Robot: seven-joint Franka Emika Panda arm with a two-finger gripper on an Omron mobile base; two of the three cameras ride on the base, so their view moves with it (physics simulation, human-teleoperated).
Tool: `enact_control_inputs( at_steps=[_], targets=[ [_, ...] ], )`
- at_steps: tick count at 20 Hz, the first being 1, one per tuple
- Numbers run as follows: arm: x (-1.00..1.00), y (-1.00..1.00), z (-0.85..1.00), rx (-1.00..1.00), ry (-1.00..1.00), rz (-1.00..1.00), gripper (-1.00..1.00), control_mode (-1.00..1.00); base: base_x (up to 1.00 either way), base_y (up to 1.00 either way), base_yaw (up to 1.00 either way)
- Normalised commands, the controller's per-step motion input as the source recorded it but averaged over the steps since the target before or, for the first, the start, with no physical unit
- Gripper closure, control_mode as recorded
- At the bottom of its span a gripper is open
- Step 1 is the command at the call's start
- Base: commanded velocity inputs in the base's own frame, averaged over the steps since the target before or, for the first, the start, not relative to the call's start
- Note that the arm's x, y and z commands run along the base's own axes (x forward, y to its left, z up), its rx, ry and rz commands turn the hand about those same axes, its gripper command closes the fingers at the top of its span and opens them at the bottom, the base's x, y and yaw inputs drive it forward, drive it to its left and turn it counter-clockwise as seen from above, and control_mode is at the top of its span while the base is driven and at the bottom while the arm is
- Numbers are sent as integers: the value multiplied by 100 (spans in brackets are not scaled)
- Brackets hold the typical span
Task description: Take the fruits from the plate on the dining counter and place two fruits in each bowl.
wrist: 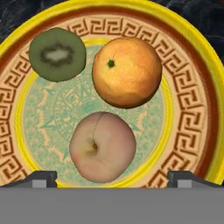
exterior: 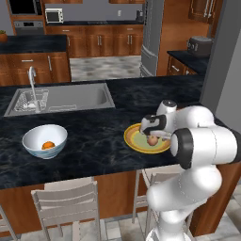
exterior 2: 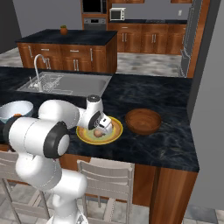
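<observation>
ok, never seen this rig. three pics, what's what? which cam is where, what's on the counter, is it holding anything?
It is a rendered kitchen with one white robot arm on a driving base. Two pictures come from cameras on the base, behind the arm to its left and right. The third is from a camera on the hand, looking down between the gripper fingertips.

On the black dining counter sits a yellow-rimmed plate with three fruits: a green kiwi, an orange and a pinkish peach. A white bowl to the left already holds one orange-coloured fruit. A brown wooden bowl stands right of the plate.

The gripper hangs open over the peach and holds nothing.
</observation>
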Motion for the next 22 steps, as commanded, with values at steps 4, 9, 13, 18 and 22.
enact_control_inputs(
  at_steps=[4, 9, 13, 18, 22],
  targets=[
    [1, 1, -19, 0, 1, -1, -100, -100, 0, 0, 0],
    [2, 5, -18, 0, 0, -1, -100, -100, 0, 0, 0],
    [12, 0, -7, 0, 0, 0, -100, -100, 0, 0, 0],
    [11, 0, -5, 0, 0, 0, -100, -100, 0, 0, 0],
    [9, 0, -4, 0, 0, 0, -100, -100, 0, 0, 0]
  ],
)
